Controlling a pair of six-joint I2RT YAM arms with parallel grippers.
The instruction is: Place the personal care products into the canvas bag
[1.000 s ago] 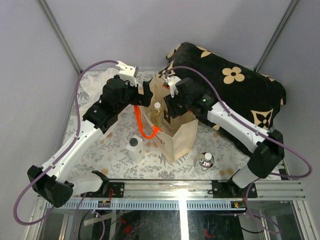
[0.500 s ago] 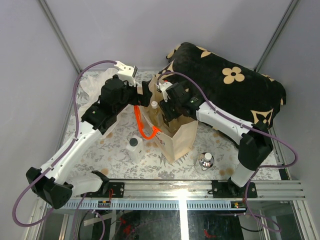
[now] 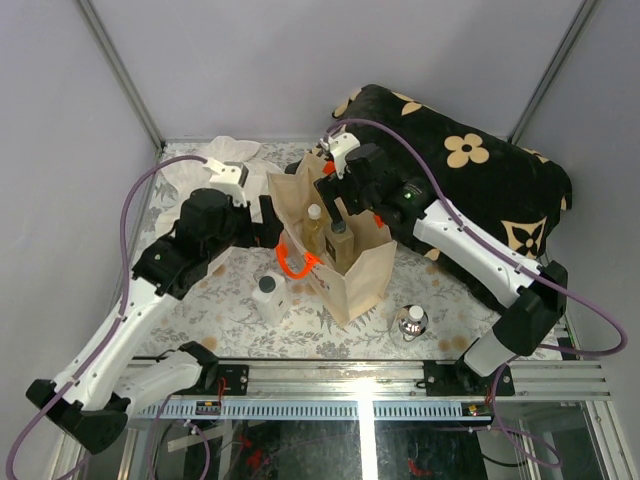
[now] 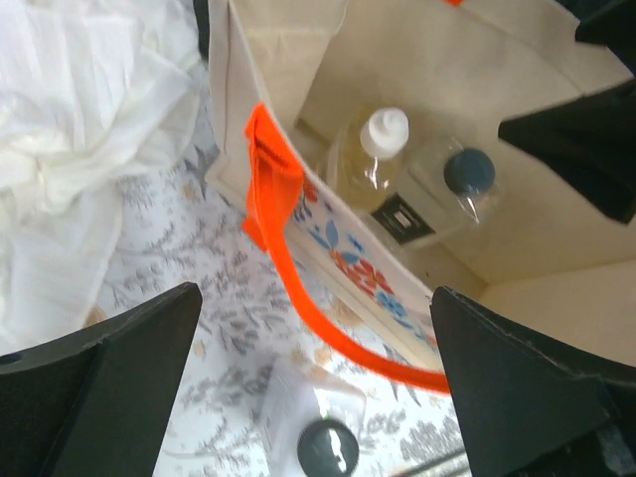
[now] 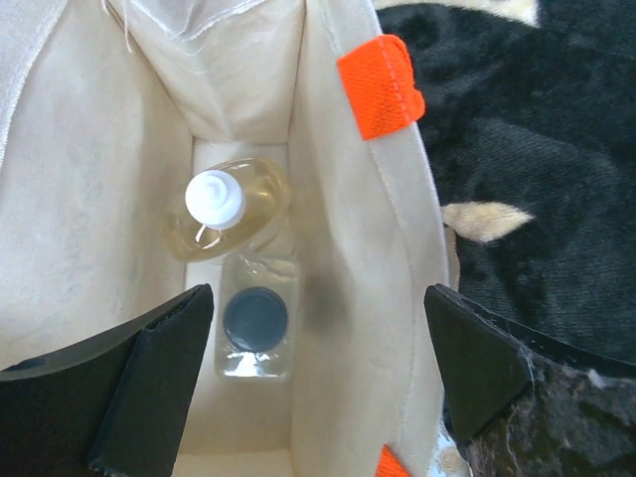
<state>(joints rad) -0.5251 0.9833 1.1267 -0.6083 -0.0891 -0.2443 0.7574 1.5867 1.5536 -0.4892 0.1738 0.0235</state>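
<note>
Right gripper: fingers spread wide, nothing between them, hanging directly over the open mouth of the canvas bag. Straight below it, on the bag floor, the amber bottle with its white cap stands upright, and the clear tall bottle with a dark cap stands just beside it on the near side, the two apparently touching. Both are clear of the fingers and count as placed. Left gripper: jaws also fully apart and empty, just outside the bag's left wall, next to the orange handle that droops over that side. Out from there, the whitish bottle stands on the patterned table near the bag's front-left corner, closest to the left gripper. The squat round bottle sits well apart on the right-front, on the right arm's side. Judged handling: both remaining bottles look small, light and rigid, with smooth sides that could slip. The whitish one is best pinched across its body just below the cap. The squat one is wide and low, so a grip across the neck or cap seems safer. The bag is soft fabric, so its walls may lean in if brushed. White cloth lies behind the left arm, black flowered cushion behind the bag.
</note>
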